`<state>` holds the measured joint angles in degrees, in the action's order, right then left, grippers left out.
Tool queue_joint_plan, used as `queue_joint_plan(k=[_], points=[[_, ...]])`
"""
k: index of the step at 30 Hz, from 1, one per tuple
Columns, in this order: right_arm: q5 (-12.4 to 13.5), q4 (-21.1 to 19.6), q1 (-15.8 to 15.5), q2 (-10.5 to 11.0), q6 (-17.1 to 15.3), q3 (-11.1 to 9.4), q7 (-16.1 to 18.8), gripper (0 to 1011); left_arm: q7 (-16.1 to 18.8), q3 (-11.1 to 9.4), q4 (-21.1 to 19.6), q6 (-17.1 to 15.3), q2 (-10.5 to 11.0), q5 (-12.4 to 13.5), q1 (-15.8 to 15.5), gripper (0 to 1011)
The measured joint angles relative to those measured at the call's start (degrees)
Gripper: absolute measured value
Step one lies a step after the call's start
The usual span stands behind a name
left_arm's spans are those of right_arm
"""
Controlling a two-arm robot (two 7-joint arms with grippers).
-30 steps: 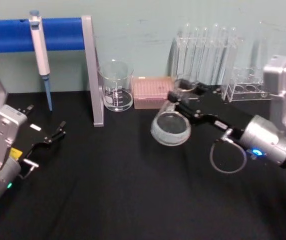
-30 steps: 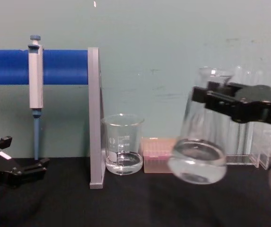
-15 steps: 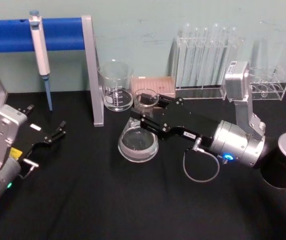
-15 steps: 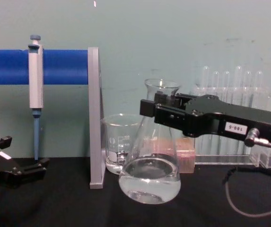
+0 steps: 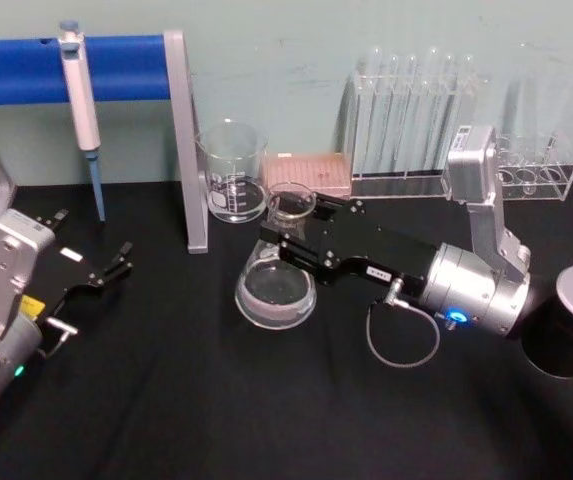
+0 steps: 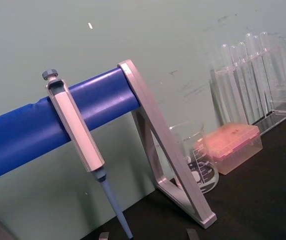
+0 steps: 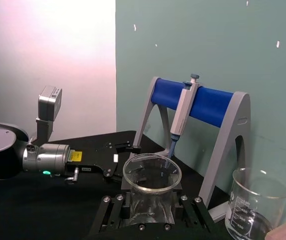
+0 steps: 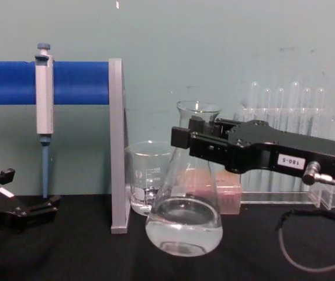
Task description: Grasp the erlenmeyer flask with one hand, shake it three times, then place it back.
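The clear glass erlenmeyer flask (image 8: 184, 225), rounded at the base and tapering to a flared rim, was held slightly tilted mid-table, in the air above the matte black table (image 5: 216, 400), just in front of a straight-sided beaker (image 5: 232, 170). The boxy black right gripper (image 5: 288, 238) had its jaws clamped on the flask's neck. The chest view showed clear liquid pooled in the base, the right wrist view its open mouth; the left gripper (image 5: 106, 272) sat far left, jaws apart.
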<state>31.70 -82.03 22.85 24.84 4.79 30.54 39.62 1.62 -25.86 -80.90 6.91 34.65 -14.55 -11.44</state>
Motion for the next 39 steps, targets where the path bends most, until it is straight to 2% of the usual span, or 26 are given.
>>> queue_joint_plan(k=[18, 29, 39], points=[[0.6, 0.5, 0.3, 0.6, 0.1, 0.4, -0.1, 449, 0.0, 0.0, 0.0, 0.0, 0.0, 0.0, 0.0, 1001], [1.3, 2.2, 0.4, 1.1, 1.6, 1.0, 2.4, 450, 0.0, 0.0, 0.0, 0.0, 0.0, 0.0, 0.0, 1001], [0.9, 3.1, 0.0, 1.7, 1.8, 1.7, 3.0, 449, 0.0, 0.0, 0.0, 0.0, 0.0, 0.0, 0.0, 1001]])
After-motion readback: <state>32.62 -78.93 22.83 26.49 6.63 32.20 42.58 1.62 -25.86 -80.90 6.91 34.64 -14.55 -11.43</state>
